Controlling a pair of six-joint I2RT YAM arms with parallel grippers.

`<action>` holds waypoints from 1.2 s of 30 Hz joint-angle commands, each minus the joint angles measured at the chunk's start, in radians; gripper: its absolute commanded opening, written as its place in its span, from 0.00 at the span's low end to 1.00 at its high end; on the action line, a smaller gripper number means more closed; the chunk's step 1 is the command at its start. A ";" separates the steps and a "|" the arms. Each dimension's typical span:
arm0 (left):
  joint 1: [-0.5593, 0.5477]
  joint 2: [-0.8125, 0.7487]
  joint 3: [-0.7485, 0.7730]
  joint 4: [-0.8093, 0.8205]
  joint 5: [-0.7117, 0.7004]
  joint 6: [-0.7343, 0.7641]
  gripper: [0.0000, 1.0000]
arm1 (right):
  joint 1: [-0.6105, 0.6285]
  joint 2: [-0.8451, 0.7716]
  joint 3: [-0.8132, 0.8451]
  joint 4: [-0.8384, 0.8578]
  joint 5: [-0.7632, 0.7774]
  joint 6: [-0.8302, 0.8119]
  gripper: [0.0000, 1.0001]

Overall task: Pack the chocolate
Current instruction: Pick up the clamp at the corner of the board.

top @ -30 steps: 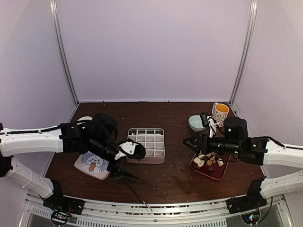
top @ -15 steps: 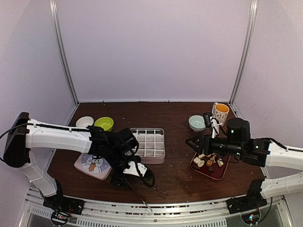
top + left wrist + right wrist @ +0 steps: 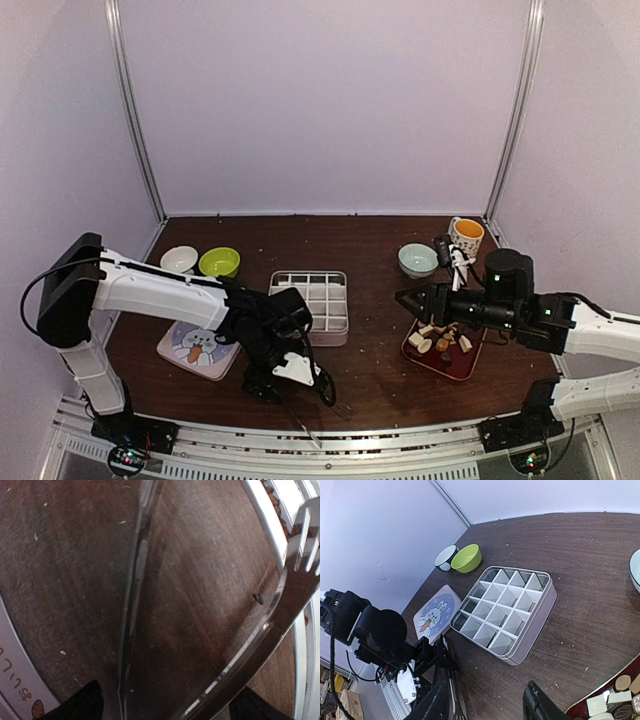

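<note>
The chocolate (image 3: 443,338), small cream, tan and dark pieces, lies on a dark red tray (image 3: 462,364) at the right; a few pieces show in the right wrist view (image 3: 615,696). The empty white grid box (image 3: 312,298) sits mid-table, also in the right wrist view (image 3: 505,611). Metal tongs (image 3: 305,418) lie at the front edge. My left gripper (image 3: 300,382) is low over them, open, its fingers straddling the spread tong arms (image 3: 134,605). My right gripper (image 3: 404,298) hovers open and empty between box and tray, jaws half apart (image 3: 487,706).
A bunny-print lid (image 3: 193,348) lies left of the box. A white bowl (image 3: 179,258) and a green bowl (image 3: 220,262) stand at back left. A pale blue bowl (image 3: 416,260) and a mug (image 3: 465,237) stand behind the tray. Crumbs are scattered about.
My left arm dropped and now sits low over the tongs. My right gripper barely moved.
</note>
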 commanded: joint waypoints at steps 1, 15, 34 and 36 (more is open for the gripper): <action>-0.021 0.036 0.031 -0.009 -0.009 0.021 0.81 | -0.008 -0.010 -0.003 0.001 0.019 -0.011 0.49; -0.039 -0.037 0.038 0.041 0.040 -0.024 0.33 | -0.029 -0.077 0.000 -0.045 0.040 -0.007 0.48; 0.094 -0.343 -0.076 0.546 0.469 -0.549 0.09 | -0.038 -0.216 0.044 -0.098 -0.004 -0.050 0.51; 0.124 -0.391 -0.122 0.672 0.489 -0.637 0.09 | -0.038 -0.239 0.040 -0.091 -0.001 -0.062 0.52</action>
